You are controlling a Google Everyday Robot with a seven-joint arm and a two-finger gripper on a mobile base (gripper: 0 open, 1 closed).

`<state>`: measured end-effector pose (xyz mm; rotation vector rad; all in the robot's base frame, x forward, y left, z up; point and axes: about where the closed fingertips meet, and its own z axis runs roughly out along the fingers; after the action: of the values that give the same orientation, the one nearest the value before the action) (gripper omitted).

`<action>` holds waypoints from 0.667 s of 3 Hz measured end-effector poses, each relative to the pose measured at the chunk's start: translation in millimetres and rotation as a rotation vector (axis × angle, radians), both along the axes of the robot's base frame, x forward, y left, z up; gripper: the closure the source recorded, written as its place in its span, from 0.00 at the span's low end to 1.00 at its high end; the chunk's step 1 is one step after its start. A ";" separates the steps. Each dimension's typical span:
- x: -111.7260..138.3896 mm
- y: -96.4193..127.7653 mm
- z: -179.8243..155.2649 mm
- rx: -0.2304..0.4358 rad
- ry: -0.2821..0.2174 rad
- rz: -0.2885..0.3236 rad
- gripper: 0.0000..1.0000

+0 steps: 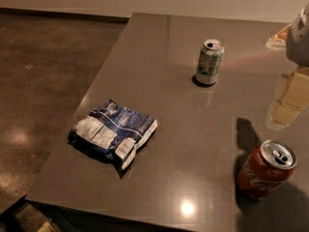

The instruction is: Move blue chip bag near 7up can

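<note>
Most of hand beyond right edge, right of 7up can

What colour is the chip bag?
The blue chip bag is dark blue with white label panels, in the camera view; the gripper is at the right edge.

The crumpled dark blue foil chip bag bears white and silver panels, the silver-white metal 7up can green markings, the metal cola can is red-orange, and the gripper at the right edge pale cream-yellow.
</note>
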<state>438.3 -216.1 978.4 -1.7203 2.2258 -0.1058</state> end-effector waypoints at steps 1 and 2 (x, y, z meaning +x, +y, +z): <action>0.0 0.0 0.0 0.000 0.000 0.000 0.00; -5.7 22.4 2.2 0.014 0.005 0.053 0.00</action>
<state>432.7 -193.7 980.5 -1.7725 2.1773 -0.0730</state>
